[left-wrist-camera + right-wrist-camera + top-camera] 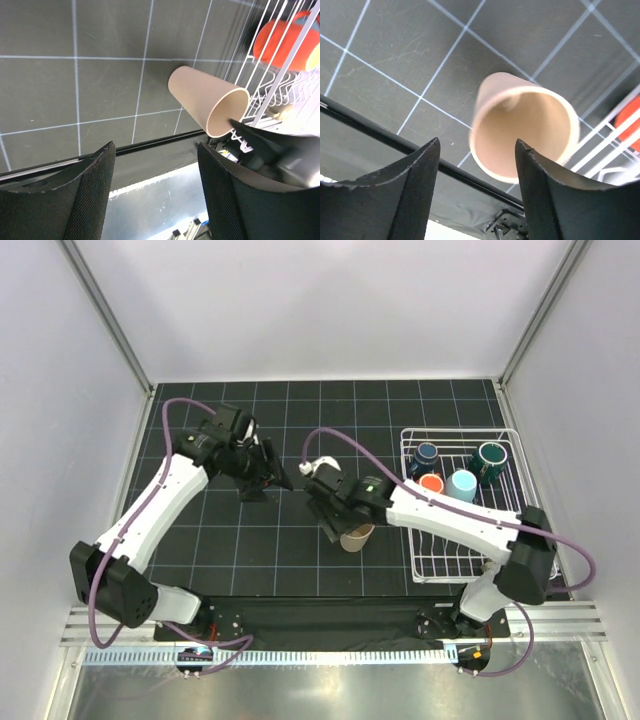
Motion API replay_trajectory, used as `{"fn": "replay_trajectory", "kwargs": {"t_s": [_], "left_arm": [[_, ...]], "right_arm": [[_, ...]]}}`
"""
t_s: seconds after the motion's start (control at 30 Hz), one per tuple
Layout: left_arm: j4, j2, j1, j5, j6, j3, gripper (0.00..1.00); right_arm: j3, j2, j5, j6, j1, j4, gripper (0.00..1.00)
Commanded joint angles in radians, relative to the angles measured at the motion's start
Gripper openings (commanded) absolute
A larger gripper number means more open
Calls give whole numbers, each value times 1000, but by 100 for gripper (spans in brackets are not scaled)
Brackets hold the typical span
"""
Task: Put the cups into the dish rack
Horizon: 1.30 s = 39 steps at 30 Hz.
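Note:
A tall beige tumbler (357,537) stands on the dark mat left of the white wire dish rack (505,440). My right gripper (338,527) hangs open just over and beside it. In the right wrist view the tumbler (525,132) shows blurred beyond the open gripper (477,142). My left gripper (272,480) is open and empty, farther left; its wrist view shows the tumbler (205,100) beyond its gripper (155,147). In the rack sit a navy cup (427,453), a dark teal mug (490,462), an orange cup (431,484) and a light blue mug (461,484).
A small pale object (322,465) peeks out behind the right wrist; I cannot tell what it is. The rack's near half (450,560) is crossed by the right arm. White walls bound the mat on three sides. A black strip (320,615) runs along the near edge.

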State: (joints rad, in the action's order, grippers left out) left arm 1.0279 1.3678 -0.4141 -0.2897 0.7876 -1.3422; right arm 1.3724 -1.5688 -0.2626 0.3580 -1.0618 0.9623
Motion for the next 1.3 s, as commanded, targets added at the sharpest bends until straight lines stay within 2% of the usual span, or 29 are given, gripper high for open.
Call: {"fn": "replay_trajectory", "kwargs": {"t_s": [0.0, 0.1, 0.23, 0.47, 0.67, 0.87, 1.13, 1.2, 1.27], "left_arm": [[-52, 42, -40, -37, 18, -58, 65], [-48, 86, -84, -37, 15, -93, 65], [-14, 206, -178, -23, 12, -205, 66], [38, 367, -300, -5, 7, -345, 66], [191, 505, -391, 102, -22, -462, 64], [224, 530, -446, 188, -31, -469, 60], [144, 562, -474, 144, -39, -403, 55], [133, 571, -476, 142, -40, -394, 52], [118, 580, -476, 149, -45, -388, 44]], "right_arm": [[68, 125, -73, 18, 51, 56, 67], [96, 176, -70, 25, 121, 90, 70], [120, 240, -17, 35, 365, 163, 71], [122, 314, 57, 12, 601, 185, 72], [50, 380, 123, -1, 678, 173, 72], [5, 417, 163, -8, 720, 168, 72], [7, 429, 183, -5, 732, 167, 72], [17, 429, 195, 2, 734, 167, 73], [28, 424, 204, 6, 732, 167, 73]]}}
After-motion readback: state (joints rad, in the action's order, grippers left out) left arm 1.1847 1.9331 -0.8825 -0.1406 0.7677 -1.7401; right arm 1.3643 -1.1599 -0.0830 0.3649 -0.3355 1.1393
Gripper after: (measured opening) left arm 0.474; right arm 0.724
